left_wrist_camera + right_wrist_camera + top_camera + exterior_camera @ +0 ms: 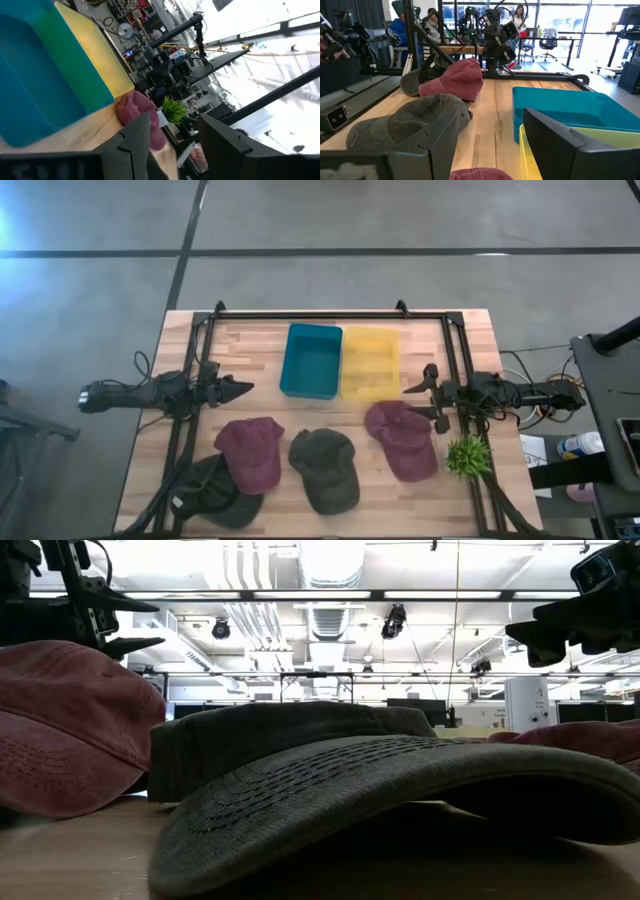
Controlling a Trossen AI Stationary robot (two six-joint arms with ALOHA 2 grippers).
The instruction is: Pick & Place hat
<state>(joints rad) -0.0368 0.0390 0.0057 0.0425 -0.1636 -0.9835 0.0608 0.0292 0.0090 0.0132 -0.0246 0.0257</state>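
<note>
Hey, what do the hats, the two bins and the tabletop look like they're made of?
The maroon caps and olive cap look like washed cotton twill: matte, faded, with stitched rows on the brim.
The teal bin and yellow bin seem to be smooth moulded plastic with a slight sheen.
The table shows pale wood planks, likely butcher block.
</note>
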